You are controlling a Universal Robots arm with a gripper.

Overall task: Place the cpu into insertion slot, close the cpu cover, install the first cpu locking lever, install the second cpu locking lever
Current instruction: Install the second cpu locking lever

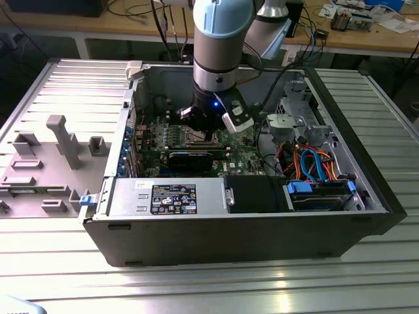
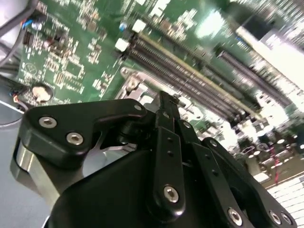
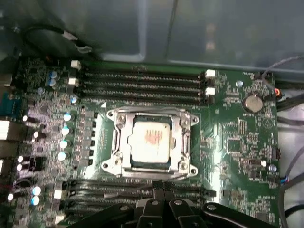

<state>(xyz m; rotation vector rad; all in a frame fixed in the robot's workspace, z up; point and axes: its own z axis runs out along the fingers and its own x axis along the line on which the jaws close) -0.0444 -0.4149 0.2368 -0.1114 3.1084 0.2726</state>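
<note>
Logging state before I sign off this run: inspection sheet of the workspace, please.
Surface: ribbed metal table; open computer case on it, grey plastic fixtures at the exterior view's left.
Job's things: cpu lies flat in the socket; cpu cover down around it, chip showing through the window. Lever state not clear.
Clutter: nothing seen loose on the green board.
Tool: tool low over the board beside the socket, fingers together, holding nothing.
Cables: orange and blue cables by the drive bay; thin wires at the board's edge.
Surroundings: wooden bench with cables and small items behind.
</note>
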